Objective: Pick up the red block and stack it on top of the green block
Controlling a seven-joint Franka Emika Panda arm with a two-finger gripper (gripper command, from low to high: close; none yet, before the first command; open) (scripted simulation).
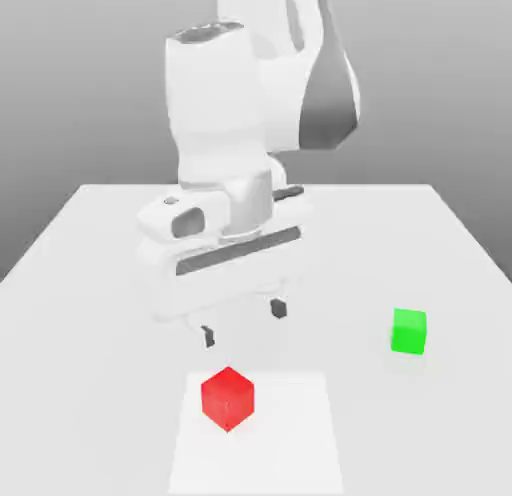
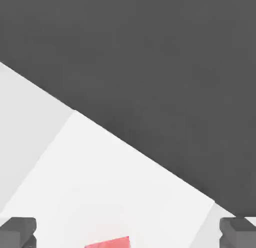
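While the gripper (image 1: 243, 322) is hanging above the white desk (image 1: 90, 244) with its two dark fingertips spread apart and nothing between them, the red block (image 1: 228, 398) is sitting on the desk just in front of and below it, on a slightly brighter square patch (image 1: 290, 434) of the surface. The green block (image 1: 409, 331) is resting well apart from it, toward the exterior view's right.

In the hand view, the fingers (image 2: 18, 231) are showing at both lower corners, and a sliver of the red block (image 2: 109, 242) is peeking in between them at the frame's edge, so the gripper is probably not yet centred over the cube.

Several things are looking risky from here. The red block is sitting turned, with a corner facing the exterior camera; if the fingers are closing on corners instead of flat faces, the cube is likely to twist or squirt out. Descending while offset is risking a fingertip landing on top of the cube and shoving it aside. Later, a skewed grasp is likely to leave the red block overhanging the similarly sized green one and toppling off.
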